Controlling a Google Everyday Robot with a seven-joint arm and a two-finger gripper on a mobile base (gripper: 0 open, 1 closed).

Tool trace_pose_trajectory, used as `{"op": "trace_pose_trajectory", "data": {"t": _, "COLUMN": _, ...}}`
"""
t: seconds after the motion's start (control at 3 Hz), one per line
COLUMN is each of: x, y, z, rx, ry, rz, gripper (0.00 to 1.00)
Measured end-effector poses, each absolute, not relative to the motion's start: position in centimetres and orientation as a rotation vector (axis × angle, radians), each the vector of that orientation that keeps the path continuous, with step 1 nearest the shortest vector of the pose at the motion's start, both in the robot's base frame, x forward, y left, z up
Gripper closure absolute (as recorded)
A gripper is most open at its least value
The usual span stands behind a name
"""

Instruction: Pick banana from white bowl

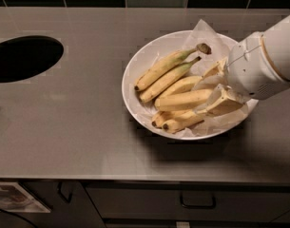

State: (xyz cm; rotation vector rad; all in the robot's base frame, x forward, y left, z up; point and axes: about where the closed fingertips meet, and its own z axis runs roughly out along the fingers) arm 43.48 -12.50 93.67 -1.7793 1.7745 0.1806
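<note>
The white bowl [135,70] sits on the counter right of centre, lined with crinkled white paper and holding several bananas. The banana [182,100], thick and evenly yellow, lies across the middle of the pile. Two longer green-tinged bananas [163,70] with separate stems lie above it. My gripper [216,89] reaches in from the right over the bowl. Its fingers [223,104] stand apart, above and below the banana's right end, which lies between them. The white arm hides the bowl's right rim.
A dark round hole [23,58] is cut into the grey counter [78,127] at the left. A dark tiled wall runs along the back. Cabinet drawers with handles [197,204] lie below the counter's front edge.
</note>
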Motion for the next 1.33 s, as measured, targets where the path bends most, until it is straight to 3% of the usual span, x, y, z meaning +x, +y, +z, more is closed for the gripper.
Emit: {"op": "trace_pose_trajectory", "data": {"t": 1.33, "x": 40.1, "y": -13.5, "z": 100.8, "rx": -1.626, "ry": 1.384, "rz": 0.244, "gripper": 1.0}}
